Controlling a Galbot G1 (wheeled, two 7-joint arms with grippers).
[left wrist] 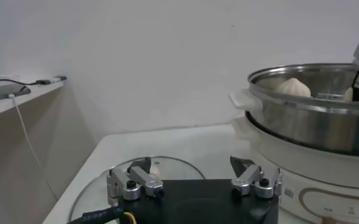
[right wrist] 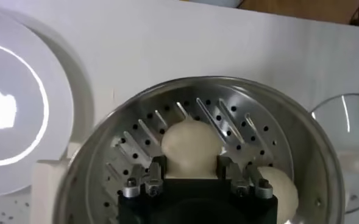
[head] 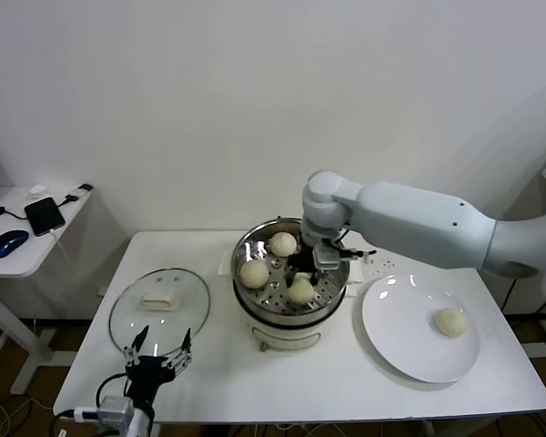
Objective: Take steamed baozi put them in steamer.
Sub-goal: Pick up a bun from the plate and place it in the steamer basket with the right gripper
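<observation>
Holding a bun (right wrist: 190,148) inside the steamer (head: 332,296).
Right gripper (right wrist: 191,176) clamping it between jaws, near two buns; left gripper (head: 157,350) idling open beside the lid (head: 193,314), table edge close.

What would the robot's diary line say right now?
right end effector: around baozi in steamer | left end effector: idle, open | plate: one bun

I count four cream-white buns: three sit on the perforated tray inside the steamer (head: 289,314), one at the back (head: 283,243), one at the left (head: 254,273), one at the front (head: 300,290) (this front one lies between my right gripper's fingers). The fourth bun (head: 450,321) rests apart, to the steamer's right.
</observation>
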